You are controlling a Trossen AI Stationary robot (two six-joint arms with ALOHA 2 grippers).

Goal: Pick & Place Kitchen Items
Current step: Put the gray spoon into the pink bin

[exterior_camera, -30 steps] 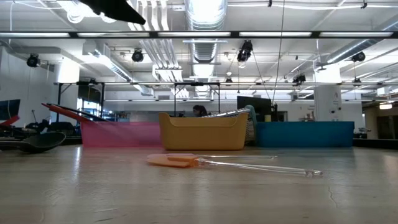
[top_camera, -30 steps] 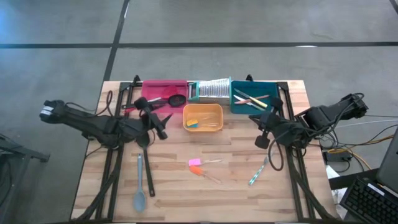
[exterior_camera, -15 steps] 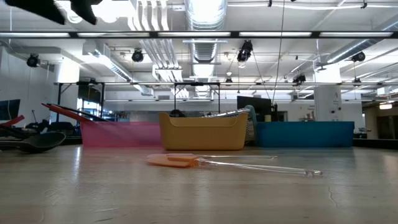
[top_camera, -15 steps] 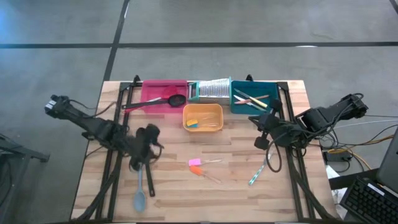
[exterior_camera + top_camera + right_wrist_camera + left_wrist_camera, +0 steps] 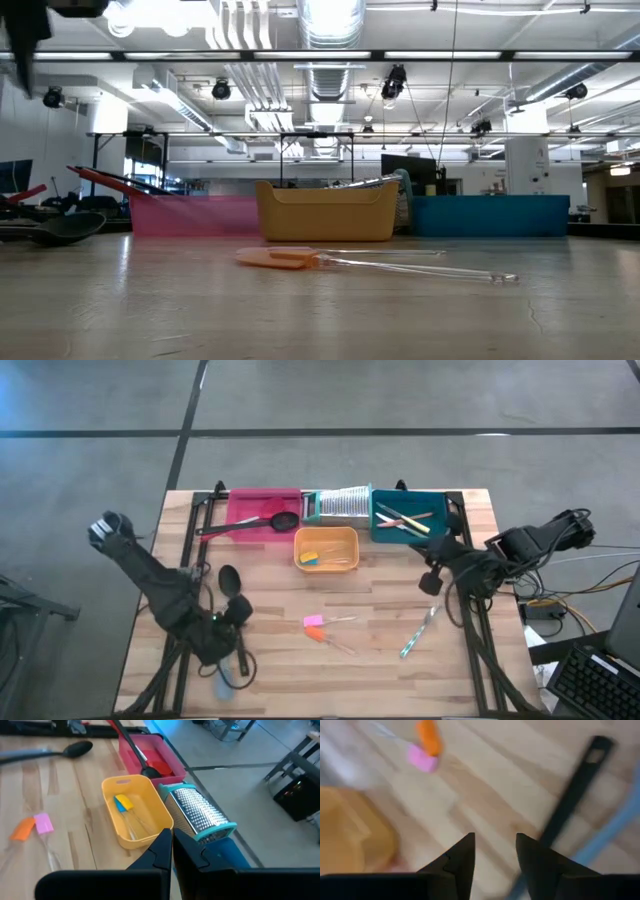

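The left pincer (image 5: 492,857) hovers partly spread above the black spoon (image 5: 572,787) and grey-blue spoon (image 5: 615,822), holding nothing. The right pincer (image 5: 172,845), pressed together, waits over the desk's (image 5: 380,660) right side.

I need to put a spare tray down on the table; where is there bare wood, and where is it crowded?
Free: the strip between the orange tray and the right gripper, and the near edge below the pink and orange pieces. Crowded: the back row of trays, and the left gripper over the spoons.

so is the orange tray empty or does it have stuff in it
Not empty. The orange tray holds small yellow and blue pieces on its floor, seen in the right wrist view and from above.
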